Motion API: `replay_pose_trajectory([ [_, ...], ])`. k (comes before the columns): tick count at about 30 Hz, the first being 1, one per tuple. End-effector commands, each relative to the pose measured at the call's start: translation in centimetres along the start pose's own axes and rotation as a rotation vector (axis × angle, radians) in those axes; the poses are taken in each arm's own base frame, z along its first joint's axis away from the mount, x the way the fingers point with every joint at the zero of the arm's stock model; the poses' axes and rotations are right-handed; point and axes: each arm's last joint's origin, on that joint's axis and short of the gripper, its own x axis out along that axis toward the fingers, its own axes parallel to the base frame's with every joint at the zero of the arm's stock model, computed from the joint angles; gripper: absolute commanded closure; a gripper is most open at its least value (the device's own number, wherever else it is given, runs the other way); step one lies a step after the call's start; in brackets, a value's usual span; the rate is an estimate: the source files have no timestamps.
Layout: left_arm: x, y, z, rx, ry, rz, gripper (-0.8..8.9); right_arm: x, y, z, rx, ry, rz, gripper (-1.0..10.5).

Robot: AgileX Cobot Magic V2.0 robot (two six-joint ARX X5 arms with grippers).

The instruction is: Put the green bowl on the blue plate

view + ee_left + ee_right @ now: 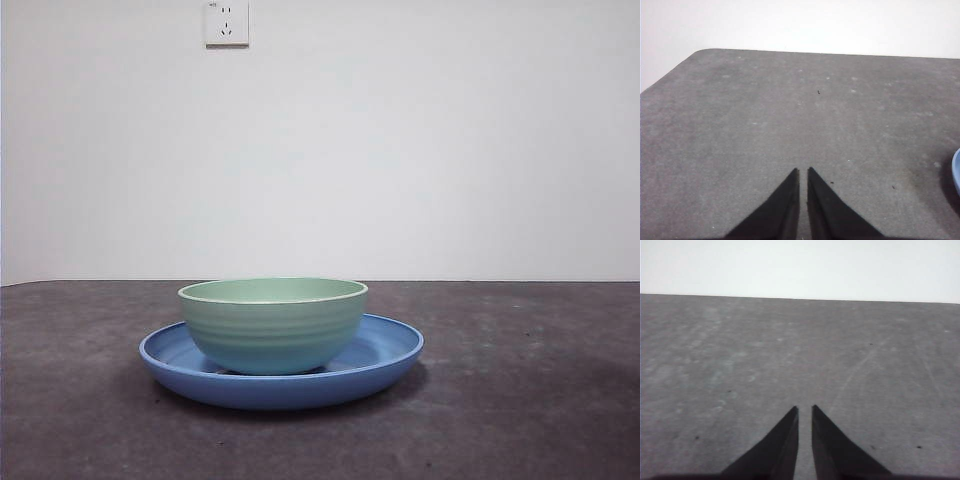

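The pale mint-green bowl (273,325) stands upright in the blue plate (385,358) on the dark grey table, near the middle of the front view. No arm shows in the front view. My left gripper (803,171) is shut and empty over bare table; a sliver of the blue plate's rim (956,175) shows at the edge of its view. My right gripper (804,409) is shut and empty over bare table, with neither bowl nor plate in its view.
A white wall stands behind the table with a power socket (226,22) high up. The table's rounded far corner (705,52) shows in the left wrist view.
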Motion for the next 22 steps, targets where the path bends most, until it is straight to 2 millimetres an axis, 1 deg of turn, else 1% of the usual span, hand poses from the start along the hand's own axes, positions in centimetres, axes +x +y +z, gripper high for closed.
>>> replay_pose_trajectory([
  [1, 0.19, 0.04, -0.71, 0.012, 0.025, 0.004, 7.88, 0.02, -0.04, -0.37, -0.014, 0.026, -0.007, 9.1],
  [3, 0.2, 0.04, -0.73, 0.012, 0.025, 0.004, 7.88, 0.01, -0.04, -0.63, -0.014, 0.053, -0.007, 9.1],
  [11, 0.19, 0.04, -0.71, 0.012, 0.025, 0.003, 7.88, 0.01, -0.06, -0.63, -0.023, 0.052, -0.007, 9.1],
  [22, 0.19, 0.04, -0.71, 0.012, 0.025, 0.004, 7.88, 0.02, -0.04, -0.36, -0.027, 0.025, -0.006, 9.1],
])
